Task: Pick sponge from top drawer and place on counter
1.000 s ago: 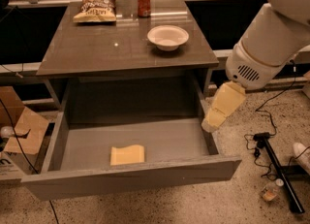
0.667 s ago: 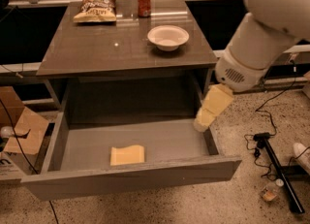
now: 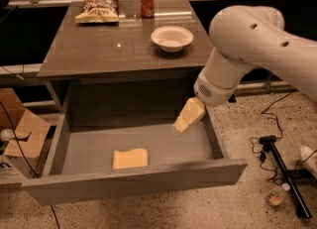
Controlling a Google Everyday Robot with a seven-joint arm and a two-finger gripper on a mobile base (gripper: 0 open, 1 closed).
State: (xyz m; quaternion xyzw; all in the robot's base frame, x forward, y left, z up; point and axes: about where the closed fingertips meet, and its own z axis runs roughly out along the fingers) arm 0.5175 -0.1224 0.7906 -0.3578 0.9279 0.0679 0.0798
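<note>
The pale-yellow sponge [image 3: 130,158] lies flat on the floor of the open top drawer [image 3: 133,181], left of middle and near its front panel. The drawer is pulled fully out below the counter [image 3: 99,49]. My gripper [image 3: 181,126], with pale yellow fingers, hangs over the drawer's right part, pointing down and left, about a hand's width right of the sponge and above it. It holds nothing that I can see. The white arm reaches in from the right.
On the counter stand a white bowl [image 3: 172,38], a red can [image 3: 146,1] and a chip bag [image 3: 98,8]. A cardboard box [image 3: 20,139] sits on the floor at the left. Cables and a black stand [image 3: 282,173] lie at the right.
The arm has swung left and the gripper has moved from the drawer's right wall inward over the drawer, closer to the sponge. The sponge has not moved.
</note>
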